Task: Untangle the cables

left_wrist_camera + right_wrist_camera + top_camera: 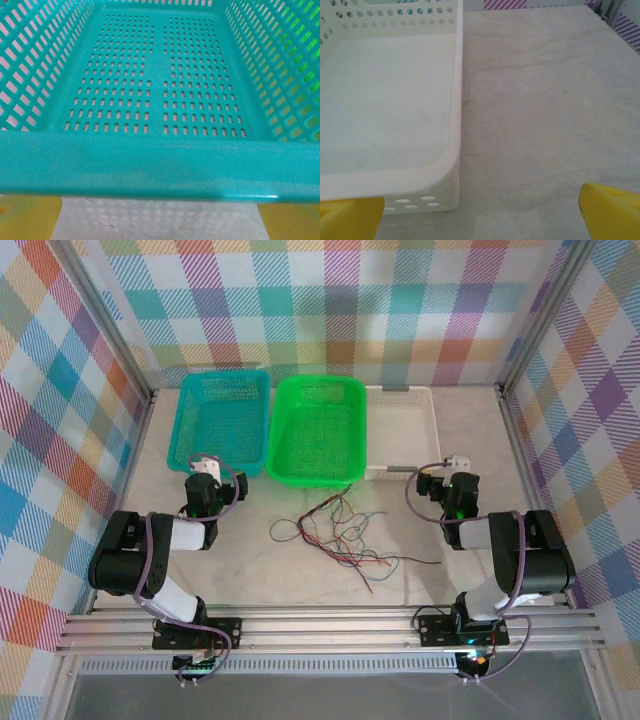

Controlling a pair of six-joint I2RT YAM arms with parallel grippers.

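The cables [338, 530] lie in a loose tangle of thin red, black, green and brownish wires on the table, just in front of the green basket [318, 430]. My left gripper [205, 470] rests folded back to the left of them, open, its yellow fingertips [30, 217] wide apart before the near rim of the teal basket [160, 165]. My right gripper [452, 472] rests to the right of them, open too, with its yellow fingertips [612, 210] spread above bare table beside the near right corner of the white basket [435, 175]. Neither gripper touches a wire.
Three baskets stand in a row at the back: teal [220, 420], green, white [405, 430]. Plaid walls close in the table on three sides. An aluminium rail [330, 625] runs along the near edge.
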